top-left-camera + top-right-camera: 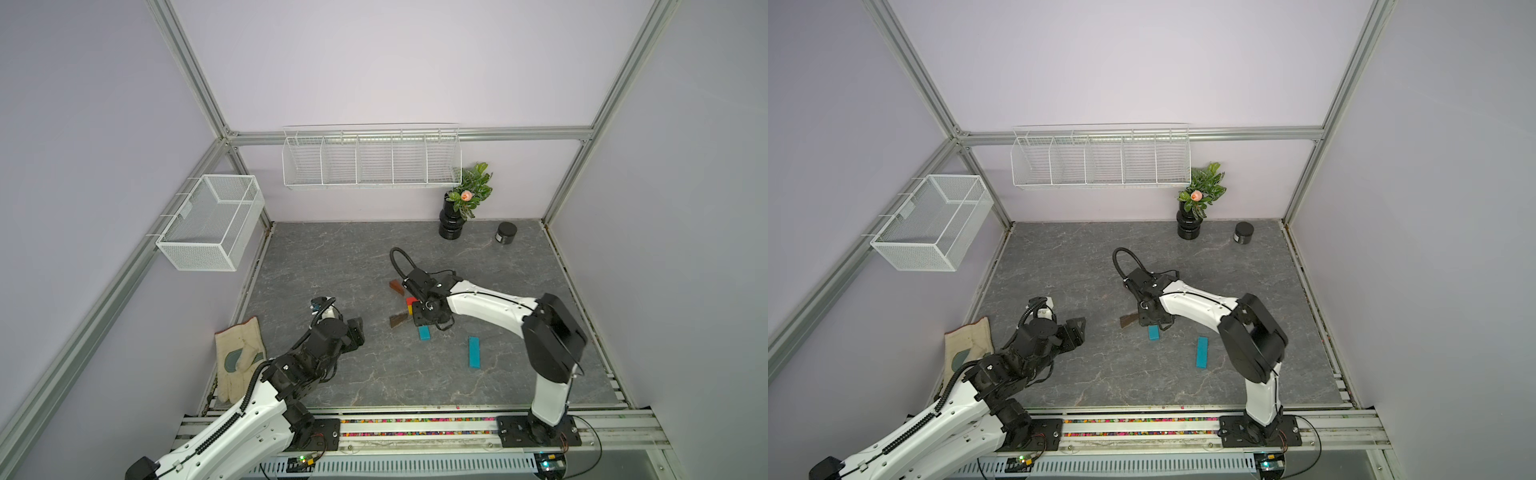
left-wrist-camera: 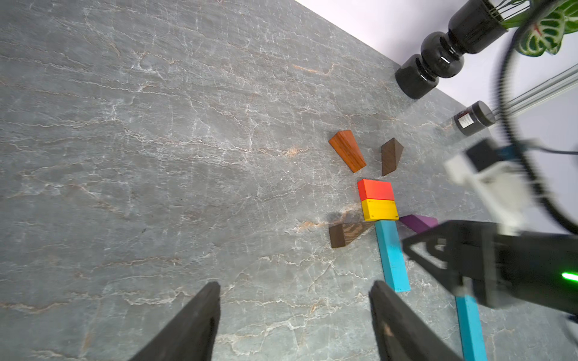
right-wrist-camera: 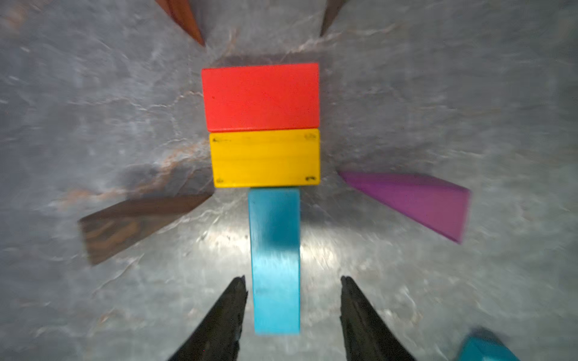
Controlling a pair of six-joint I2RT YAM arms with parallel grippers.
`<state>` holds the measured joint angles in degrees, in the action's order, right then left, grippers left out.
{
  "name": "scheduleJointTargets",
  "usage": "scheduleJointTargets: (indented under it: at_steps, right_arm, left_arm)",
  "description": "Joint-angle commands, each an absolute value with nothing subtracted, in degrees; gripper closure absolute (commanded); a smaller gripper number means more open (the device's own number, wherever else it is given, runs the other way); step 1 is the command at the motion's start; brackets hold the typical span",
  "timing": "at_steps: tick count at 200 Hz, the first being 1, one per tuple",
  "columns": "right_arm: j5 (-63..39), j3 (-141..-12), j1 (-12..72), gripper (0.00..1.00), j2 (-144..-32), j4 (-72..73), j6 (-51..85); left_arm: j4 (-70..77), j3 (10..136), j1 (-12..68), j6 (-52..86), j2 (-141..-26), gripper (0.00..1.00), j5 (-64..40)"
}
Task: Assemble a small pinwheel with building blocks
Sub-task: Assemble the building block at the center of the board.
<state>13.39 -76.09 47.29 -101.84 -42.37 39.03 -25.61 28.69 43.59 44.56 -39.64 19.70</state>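
The pinwheel lies flat mid-table: a red block (image 3: 261, 97) against a yellow block (image 3: 266, 157), with a teal bar (image 3: 275, 250) butted to the yellow one as a stem. A dark brown wedge (image 3: 131, 222) and a purple wedge (image 3: 416, 203) flank the yellow block. A reddish wedge (image 2: 347, 154) and another dark wedge (image 2: 391, 156) lie beyond the red one. My right gripper (image 3: 292, 278) is open astride the stem's free end, with a gap on one side. A second teal bar (image 1: 474, 351) lies loose nearby. My left gripper (image 2: 295, 285) hovers open and empty, left of the figure.
A black vase with a plant (image 1: 453, 222) and a black round jar (image 1: 505, 232) stand at the back right. A padded mitt (image 1: 239, 357) lies at the table's front left. Wire baskets (image 1: 212, 220) hang on the walls.
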Motion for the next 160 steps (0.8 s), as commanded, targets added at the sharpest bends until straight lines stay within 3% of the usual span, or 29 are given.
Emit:
scheduleJointTargets:
  at_steps: [1,74,132,160]
  right_arm:
    - [17.09,-71.2,47.31,0.45,-91.71,-47.46,42.62]
    - [14.94,-46.33,44.8,0.44,-77.53,-44.69,50.95]
    - [12.97,-43.12,40.67,0.44,-79.39,-40.78,48.93]
    - [11.25,-41.35,38.92,0.5,-81.24,-37.29,47.88]
  left_arm:
    - [-26.68,28.74,43.33,45.31,-39.15,0.23,20.87]
    - [-25.65,29.9,43.33,44.97,-41.12,0.23,20.23]
    - [-25.57,30.32,43.33,45.09,-42.12,0.23,19.49]
    - [-25.64,30.5,43.33,45.09,-42.38,0.23,19.51]
